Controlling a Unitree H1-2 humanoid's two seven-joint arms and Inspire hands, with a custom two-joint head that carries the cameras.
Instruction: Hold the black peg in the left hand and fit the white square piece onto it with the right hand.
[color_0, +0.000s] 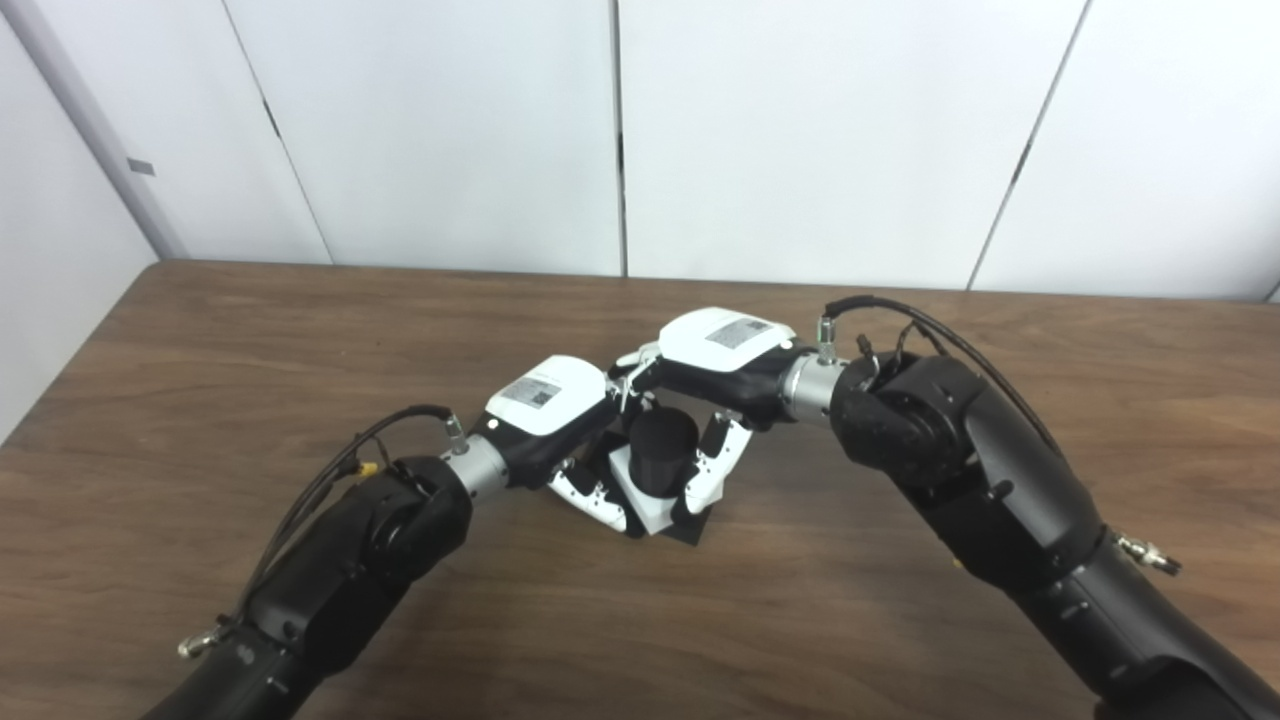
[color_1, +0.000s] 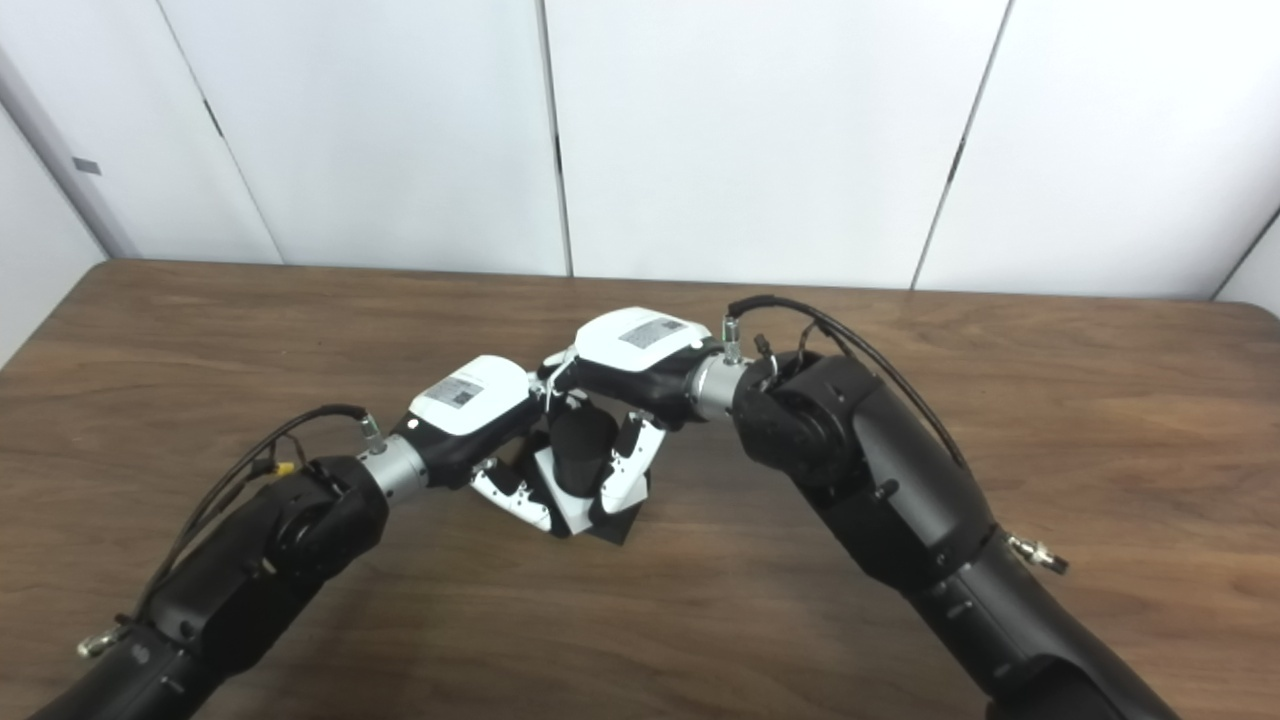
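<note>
White wall panels are backing a brown wooden table (color_0: 300, 340). Near its middle, the black peg (color_0: 662, 447) is being gripped by the left hand (color_0: 550, 415), while the white square piece (color_0: 640, 495), seated around the peg's base, is beside the open right hand (color_0: 715, 365).

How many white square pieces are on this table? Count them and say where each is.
1. The white square piece sits around the black peg at the table's middle, between the left hand and right hand. Others could be hidden behind the hands.
</note>
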